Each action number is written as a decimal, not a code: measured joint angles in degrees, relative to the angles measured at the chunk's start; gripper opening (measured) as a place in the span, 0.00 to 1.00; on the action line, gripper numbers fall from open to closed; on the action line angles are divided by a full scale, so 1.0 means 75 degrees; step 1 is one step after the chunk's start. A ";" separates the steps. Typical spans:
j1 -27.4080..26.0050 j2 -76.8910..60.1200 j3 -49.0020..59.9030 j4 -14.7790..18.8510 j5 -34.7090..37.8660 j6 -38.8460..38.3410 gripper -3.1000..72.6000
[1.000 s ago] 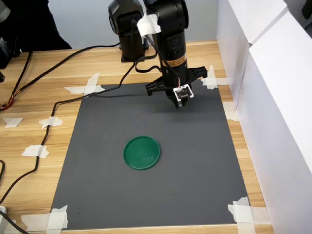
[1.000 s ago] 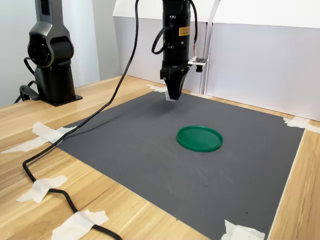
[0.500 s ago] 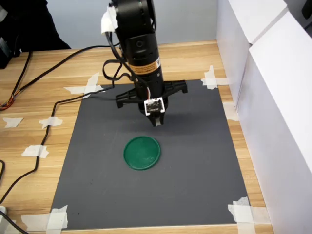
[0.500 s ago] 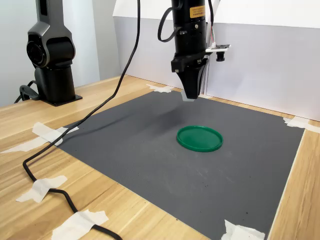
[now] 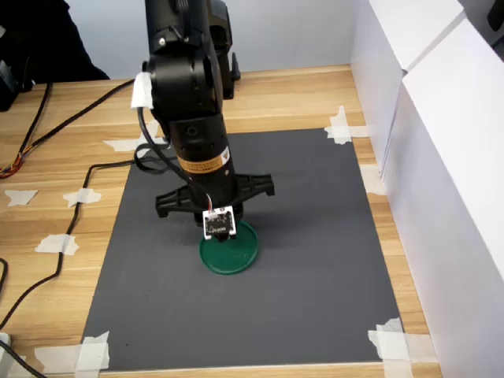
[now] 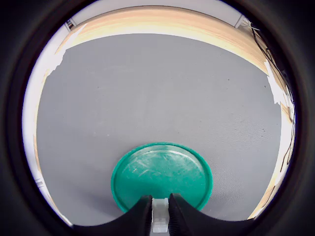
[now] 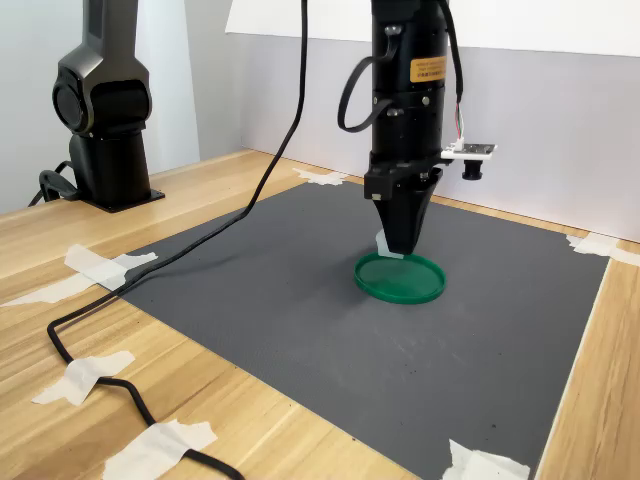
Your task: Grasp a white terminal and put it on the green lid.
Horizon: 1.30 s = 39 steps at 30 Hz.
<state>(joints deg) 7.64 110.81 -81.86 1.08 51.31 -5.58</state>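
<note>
Transport looks nearly finished: we see the end effector [image 6: 160,216] pinched narrowly on the white terminal [image 6: 159,212], which sits between its fingers, poised over the near edge of the green lid [image 6: 162,172] in the wrist view. In the second exterior view the end effector [image 7: 400,245] hangs just above the lid on the grey mat [image 7: 300,290]. We judge the grasp done; lowering and release remain.

The arm's end effector [image 5: 224,239] hangs over the green lid [image 5: 236,253] on the grey mat [image 5: 315,260].
</note>
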 joint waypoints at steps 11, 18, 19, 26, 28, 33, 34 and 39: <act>-0.0014 0.0265 -0.0079 -0.0143 0.0007 -0.0320 0.19; -0.0014 0.0330 -0.0079 -0.0143 -0.0057 -0.0683 0.37; -0.0014 0.0330 -0.0079 -0.0143 -0.0078 -0.0683 0.41; -0.0014 0.0330 -0.0079 -0.0143 -0.0200 -0.0351 0.68; -0.0014 0.0330 -0.0079 -0.0143 -0.0210 -0.0143 0.73; -0.0014 0.0073 -0.0079 -0.0143 -0.0244 0.0371 0.76; -0.0014 -0.0007 -0.0079 -0.0143 -0.0244 0.0469 0.76; -0.0014 -0.0621 -0.0072 -0.0143 -0.0172 0.0670 0.77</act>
<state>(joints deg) 7.53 106.15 -82.39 0.00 50.03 -0.56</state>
